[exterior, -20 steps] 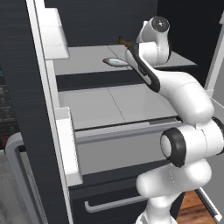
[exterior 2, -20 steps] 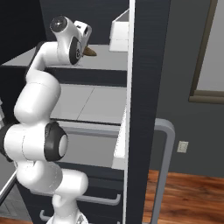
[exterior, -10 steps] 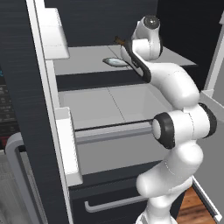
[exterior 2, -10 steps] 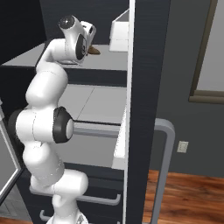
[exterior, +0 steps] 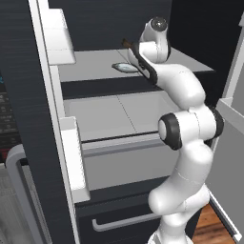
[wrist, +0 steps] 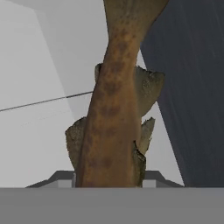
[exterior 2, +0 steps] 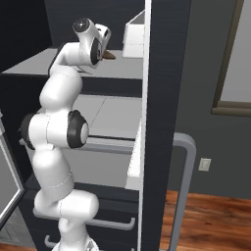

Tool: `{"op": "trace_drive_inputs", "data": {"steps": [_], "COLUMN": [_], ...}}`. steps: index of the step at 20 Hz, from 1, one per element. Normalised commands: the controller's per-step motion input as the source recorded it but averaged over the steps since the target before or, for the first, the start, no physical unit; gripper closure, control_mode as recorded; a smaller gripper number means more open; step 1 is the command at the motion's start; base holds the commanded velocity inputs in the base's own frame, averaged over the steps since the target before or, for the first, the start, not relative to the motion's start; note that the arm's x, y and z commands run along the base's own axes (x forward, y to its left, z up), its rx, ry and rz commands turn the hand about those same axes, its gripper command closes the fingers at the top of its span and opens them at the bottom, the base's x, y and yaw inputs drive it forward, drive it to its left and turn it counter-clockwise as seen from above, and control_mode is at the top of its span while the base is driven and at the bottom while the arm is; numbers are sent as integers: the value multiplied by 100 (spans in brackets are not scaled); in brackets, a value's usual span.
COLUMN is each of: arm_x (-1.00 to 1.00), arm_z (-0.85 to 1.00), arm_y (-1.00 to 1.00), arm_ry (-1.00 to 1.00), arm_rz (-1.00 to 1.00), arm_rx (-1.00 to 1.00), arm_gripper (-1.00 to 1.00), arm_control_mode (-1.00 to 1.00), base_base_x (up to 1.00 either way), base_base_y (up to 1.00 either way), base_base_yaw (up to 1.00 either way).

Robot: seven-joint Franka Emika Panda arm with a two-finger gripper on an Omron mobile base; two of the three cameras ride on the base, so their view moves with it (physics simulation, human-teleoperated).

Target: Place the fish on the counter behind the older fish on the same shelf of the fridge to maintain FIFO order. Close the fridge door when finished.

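Where the hand camera looks along the jaws, the fish (wrist: 114,113) runs from 6 o'clock up to 12, its mottled brown body clamped between them with fins spread to either side. From the left base view, only its dark tip (exterior: 126,43) pokes out at the 10 o'clock side of the wrist, above the shelf (exterior: 90,64). The older fish (exterior: 126,67) lies flat on that shelf, just below and toward 7 o'clock of the held one, apart from it. The arm rises from the base, bends at a dark elbow joint, then reaches up and in over the shelf with the gripper (exterior 2: 103,53) pointing down toward it. Bare grey shelf stretches toward 9 o'clock of the older fish and behind it. The open door's white bin (exterior: 56,35) stands at 9 o'clock, well apart. A lower shelf (exterior: 119,112) lies beneath.
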Motion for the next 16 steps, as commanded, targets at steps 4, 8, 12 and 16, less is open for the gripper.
{"op": "trace_drive_inputs", "data": {"steps": [4,8,12,16], "arm_x": [52,54,39,8], "arm_z": [-4,-12,-24,-43], "arm_y": [0,0,0,0], "arm_ry": [0,2,0,0], "arm_rz": [0,0,1,4], "arm_rx": [0,0,-2,-5], "arm_gripper": [100,100,100,100], "arm_control_mode": [-100,-100,-100,-100], "base_base_x": [0,0,0,0], "base_base_y": [0,0,0,0], "base_base_yaw": [0,0,0,0]}}
